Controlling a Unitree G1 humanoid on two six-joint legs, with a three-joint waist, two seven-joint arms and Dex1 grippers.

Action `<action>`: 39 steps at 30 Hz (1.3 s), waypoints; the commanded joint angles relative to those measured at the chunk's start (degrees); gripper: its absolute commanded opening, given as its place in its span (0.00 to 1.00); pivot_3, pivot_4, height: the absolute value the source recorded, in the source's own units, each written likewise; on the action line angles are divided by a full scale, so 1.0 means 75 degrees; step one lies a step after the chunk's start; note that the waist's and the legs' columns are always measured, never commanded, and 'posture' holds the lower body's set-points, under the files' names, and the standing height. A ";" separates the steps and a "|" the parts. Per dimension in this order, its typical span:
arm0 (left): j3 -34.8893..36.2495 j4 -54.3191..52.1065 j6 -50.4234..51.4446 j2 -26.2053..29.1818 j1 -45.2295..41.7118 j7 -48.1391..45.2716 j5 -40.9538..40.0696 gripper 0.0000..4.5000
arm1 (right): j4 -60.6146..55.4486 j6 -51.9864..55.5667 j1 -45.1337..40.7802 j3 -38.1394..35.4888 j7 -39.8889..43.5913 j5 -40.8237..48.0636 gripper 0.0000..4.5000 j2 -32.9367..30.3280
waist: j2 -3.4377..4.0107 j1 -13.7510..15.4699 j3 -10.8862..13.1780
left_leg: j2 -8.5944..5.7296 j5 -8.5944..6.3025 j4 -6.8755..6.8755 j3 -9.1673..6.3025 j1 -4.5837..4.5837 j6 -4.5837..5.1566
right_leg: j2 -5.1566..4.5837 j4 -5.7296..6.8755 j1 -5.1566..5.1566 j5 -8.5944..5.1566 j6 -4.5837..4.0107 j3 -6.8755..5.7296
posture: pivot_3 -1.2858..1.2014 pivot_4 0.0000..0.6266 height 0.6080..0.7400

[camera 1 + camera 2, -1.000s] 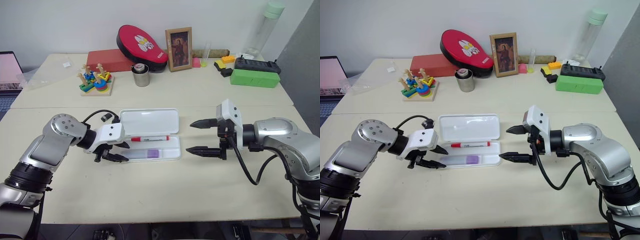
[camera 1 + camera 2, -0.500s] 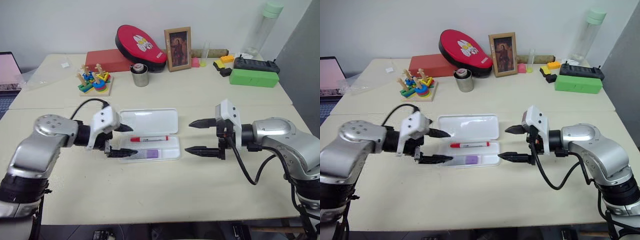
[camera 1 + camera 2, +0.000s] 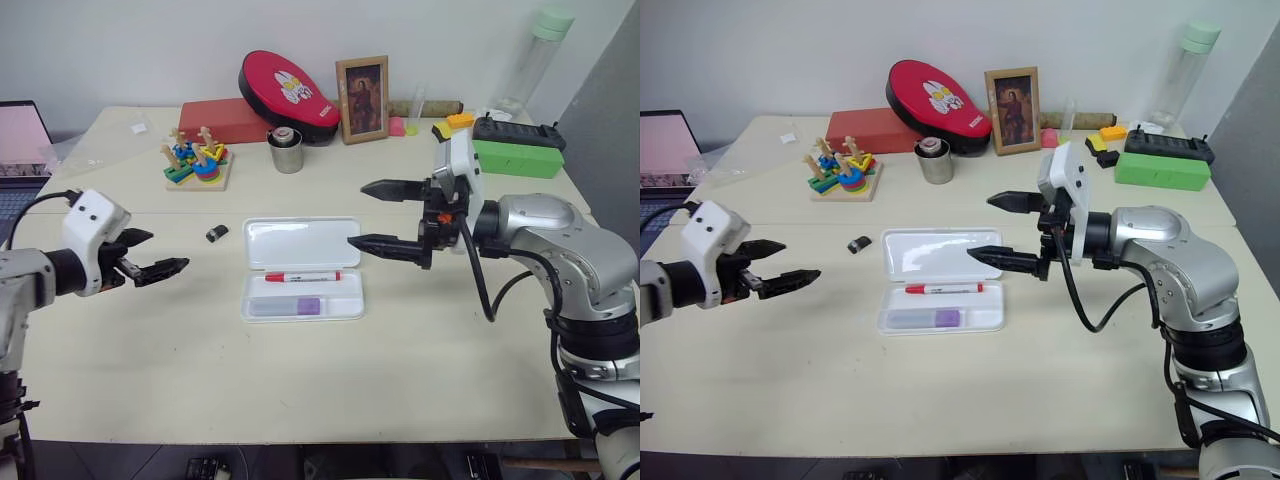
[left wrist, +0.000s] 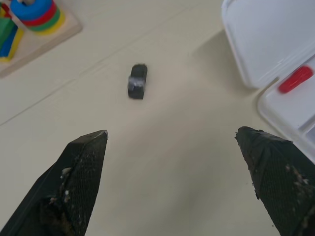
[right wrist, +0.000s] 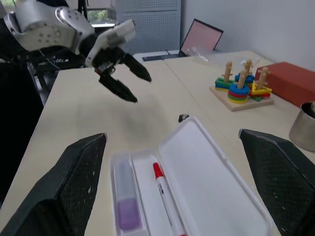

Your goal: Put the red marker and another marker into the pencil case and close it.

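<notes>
The white pencil case (image 3: 255, 300) lies open mid-table, its lid (image 3: 300, 242) flat behind the tray. In the tray, the red marker (image 3: 302, 276) lies along the far side and the lilac marker (image 3: 290, 304) along the near side. My left gripper (image 3: 168, 250) hovers well left of the case, open and empty, pointing toward it. My right gripper (image 3: 355, 213) hangs open and empty above the lid's right end, pointing left. The right wrist view looks down on the red marker (image 5: 165, 196), the lilac marker (image 5: 125, 196) and the left gripper (image 5: 128, 81).
A small black object (image 3: 215, 234) lies just left of the lid. Along the back stand a wooden stacking toy (image 3: 193, 160), a metal cup (image 3: 286, 150), a red padded case (image 3: 287, 88), a picture frame (image 3: 362, 85) and a green box (image 3: 520, 158). A laptop (image 3: 22, 135) sits far left.
My left gripper has drawn away from the tray's left end, leftward and up, opening wider. My right gripper has risen and moved left over the lid's right end.
</notes>
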 commanded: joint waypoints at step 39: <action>-0.2046 0.7044 -0.3686 -0.1888 -0.3933 0.0525 0.2037 0.39 | -0.0668 0.0258 -0.0080 -0.0230 -0.0900 0.0114 1.00 0.0117 | -0.0004 -0.0107 -0.0003 | -0.0005 0.0028 0.0010 -0.0005 0.0004 0.0015 | 0.0001 0.0095 -0.0028 -0.0001 0.0001 0.0004 | 0.52 0.24 1.00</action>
